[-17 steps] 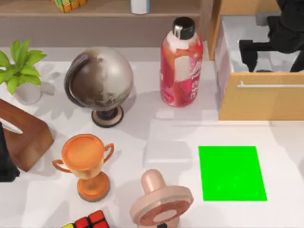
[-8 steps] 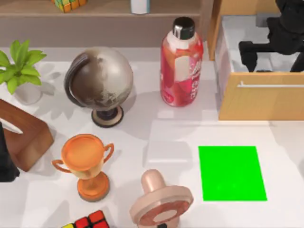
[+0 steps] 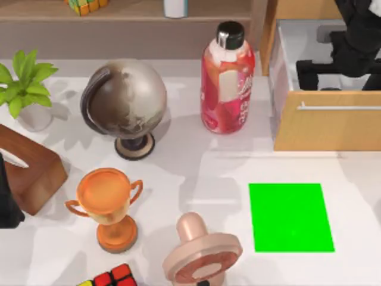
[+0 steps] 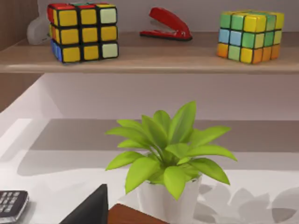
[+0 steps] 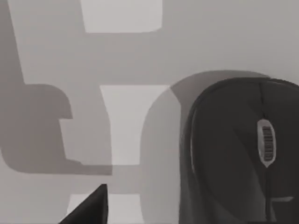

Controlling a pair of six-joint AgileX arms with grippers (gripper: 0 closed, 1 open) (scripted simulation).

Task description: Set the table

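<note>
The white table (image 3: 355, 196) carries a globe (image 3: 126, 101), a red bottle (image 3: 226, 80), an orange trophy (image 3: 108, 205) and a pink fan (image 3: 199, 253). At the back right, my right gripper (image 3: 312, 70) hangs open over the inside of the open wooden drawer (image 3: 327, 128). In the right wrist view a black computer mouse (image 5: 243, 154) lies on the grey drawer floor, beside one dark fingertip (image 5: 91, 207) and apart from it. My left arm (image 3: 6, 199) is parked at the table's left edge, and one of its fingertips (image 4: 91, 207) shows with nothing in it.
A bright green rectangle (image 3: 290, 217) lies front right. A potted plant (image 3: 27, 89) and a brown wooden box (image 3: 33, 170) stand at the left, and a colour cube (image 3: 110, 277) at the front edge. The back shelf (image 4: 149, 58) holds cubes and a red stapler (image 4: 167, 25).
My right arm has shifted slightly toward the front and left over the drawer, and its shadow on the table has moved. Nothing on the table has moved.
</note>
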